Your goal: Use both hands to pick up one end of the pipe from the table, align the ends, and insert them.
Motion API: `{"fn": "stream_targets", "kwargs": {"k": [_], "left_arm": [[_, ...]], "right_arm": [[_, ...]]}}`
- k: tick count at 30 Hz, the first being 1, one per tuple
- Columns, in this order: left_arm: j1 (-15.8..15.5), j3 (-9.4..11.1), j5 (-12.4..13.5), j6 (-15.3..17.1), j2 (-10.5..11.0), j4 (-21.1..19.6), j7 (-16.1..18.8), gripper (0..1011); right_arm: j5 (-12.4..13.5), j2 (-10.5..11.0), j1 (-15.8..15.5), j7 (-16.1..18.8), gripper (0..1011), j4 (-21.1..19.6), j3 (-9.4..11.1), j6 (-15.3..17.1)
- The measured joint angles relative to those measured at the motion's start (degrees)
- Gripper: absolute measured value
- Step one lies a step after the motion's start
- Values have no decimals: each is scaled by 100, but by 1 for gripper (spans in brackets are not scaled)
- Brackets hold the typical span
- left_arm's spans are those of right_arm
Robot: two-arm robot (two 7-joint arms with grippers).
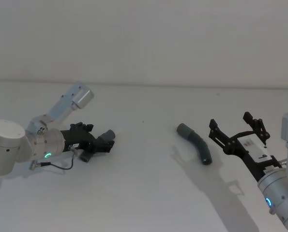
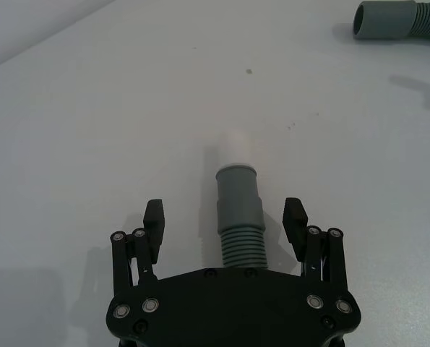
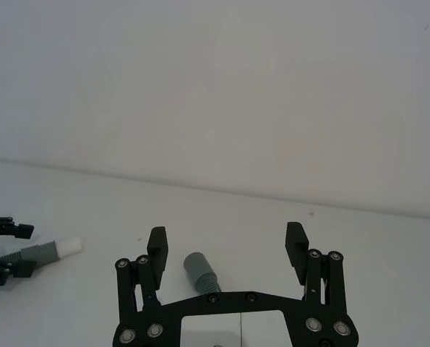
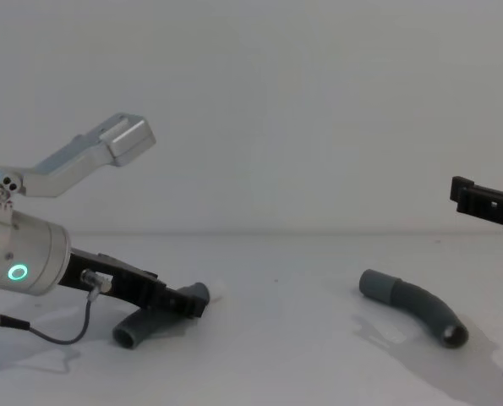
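Head high, chest low; same table (image 1: 134,203).

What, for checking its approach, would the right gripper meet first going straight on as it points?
Probably the back wall; the cuffed hose piece lies ahead of the open right gripper, but in the chest view the gripper hangs higher, so it would pass over.

the white-tipped hose (image 2: 238,195) runs under the left claw (image 2: 225,214) — its back end hidden.

No legible txt; poss. a digit on white label (image 1: 256,148), right pincer (image 1: 230,119).
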Motion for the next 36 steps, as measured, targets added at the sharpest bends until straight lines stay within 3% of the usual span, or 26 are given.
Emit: {"fn": "stream_targets", "kwargs": {"k": [19, 30, 36], "left_arm": [[9, 4, 7, 17, -28, 13, -4, 988], [7, 6, 7, 4, -46, 35, -2, 741], [6, 6, 6, 1, -48, 38, -1, 535]], "right_arm": [[0, 0, 0, 0, 1001, 0, 0, 0], [0, 0, 0, 0, 1001, 0, 0, 0], [0, 0, 0, 0, 1001, 0, 0, 0]]}}
